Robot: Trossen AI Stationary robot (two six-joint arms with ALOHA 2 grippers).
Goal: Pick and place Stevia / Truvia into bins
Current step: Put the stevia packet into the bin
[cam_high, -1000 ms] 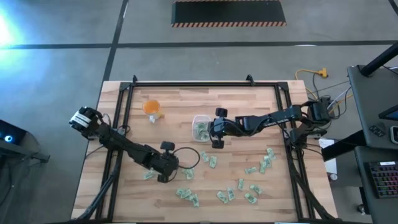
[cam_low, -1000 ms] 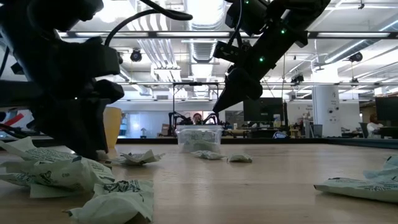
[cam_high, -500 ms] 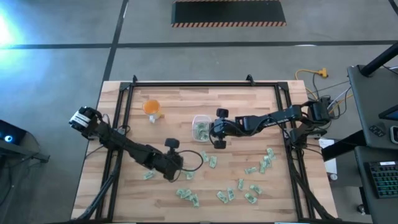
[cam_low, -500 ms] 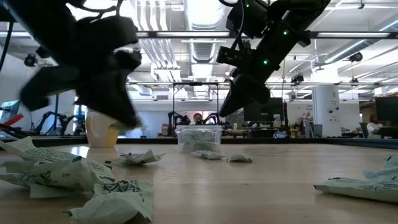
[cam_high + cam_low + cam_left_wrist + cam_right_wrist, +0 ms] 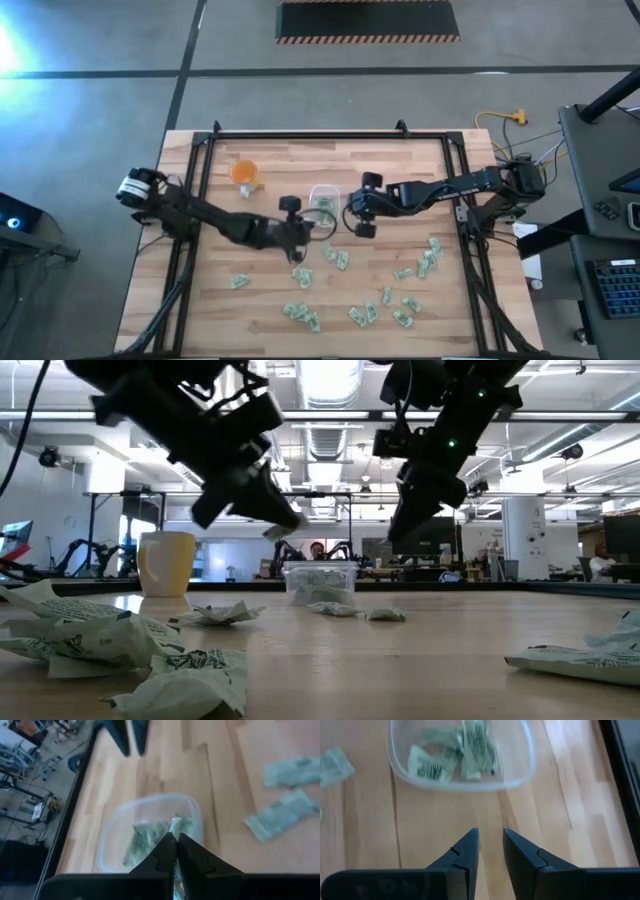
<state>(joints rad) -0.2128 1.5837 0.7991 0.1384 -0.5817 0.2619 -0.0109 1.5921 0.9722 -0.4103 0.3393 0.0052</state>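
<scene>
The clear bin [image 5: 322,203] stands mid-table with a few green-and-white sachets [image 5: 462,750] inside. My left gripper [image 5: 305,232] hovers raised just on the bin's near-left side, shut on one sachet [image 5: 176,824]; in the low view the left gripper [image 5: 283,522] hangs above the bin [image 5: 320,582]. My right gripper [image 5: 358,216] is open and holds nothing, raised just right of the bin; its wrist view shows the right gripper [image 5: 490,845] a short way from the bin [image 5: 470,782]. More sachets [image 5: 340,260] lie flat on the wood. My left gripper pinches a sachet between its two fingers; only the pale end [image 5: 176,824] sticks out past the fingertips, the remainder is hidden by the fingers. The sachet is lifted clear of the table, over the bin's rim [image 5: 192,805].
An orange cup [image 5: 244,173] stands far-left of the bin. Loose sachets are scattered over the near half of the table [image 5: 300,314] and its right side [image 5: 425,262]; crumpled ones lie close to the low camera [image 5: 100,640]. Black rails [image 5: 190,200] frame the table.
My left gripper has risen from the sachets in the near-left part of the table and swung toward the far-right, to the bin, carrying a sachet lifted clear. My right gripper has drawn back a little from the bin toward the table's right.
</scene>
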